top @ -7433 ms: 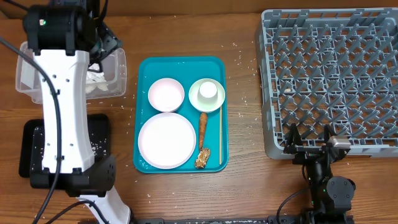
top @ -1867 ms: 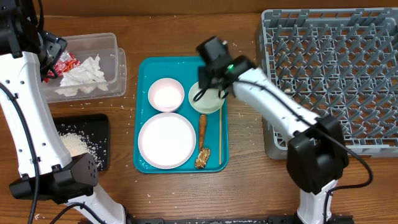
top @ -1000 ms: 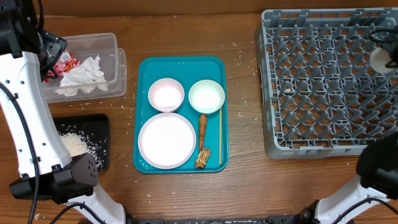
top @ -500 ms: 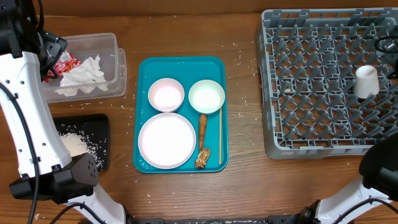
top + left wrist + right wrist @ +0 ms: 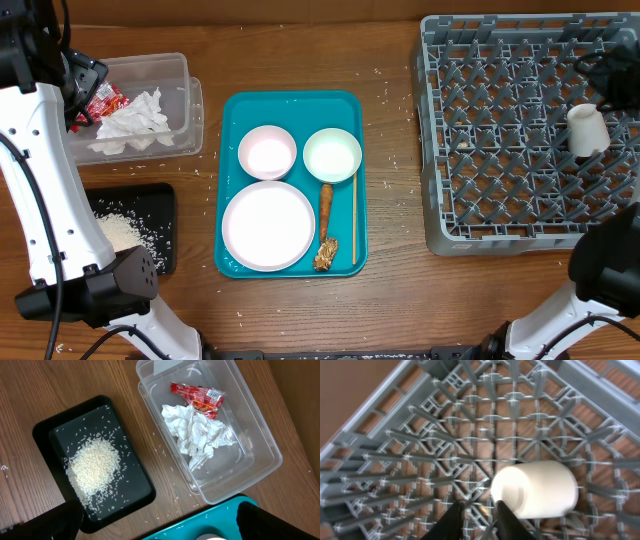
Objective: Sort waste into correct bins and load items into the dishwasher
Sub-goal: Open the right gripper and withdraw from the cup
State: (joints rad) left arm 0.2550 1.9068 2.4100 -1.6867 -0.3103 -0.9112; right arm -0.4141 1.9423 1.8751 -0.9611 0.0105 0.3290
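Lying among the pegs near the right edge of the grey dish rack point(image 5: 500, 150), the small white cup point(image 5: 587, 130) is resting free. The right gripper point(image 5: 479, 510) is hovering just beside it, nearly closed and empty. The left gripper point(image 5: 157, 519) is hanging wide open above the clear tub point(image 5: 260, 440) and black tray point(image 5: 45, 430).

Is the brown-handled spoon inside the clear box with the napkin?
No, the spoon lies on the teal tray beside the plate, while the clear tub holds only the napkin and red wrapper.
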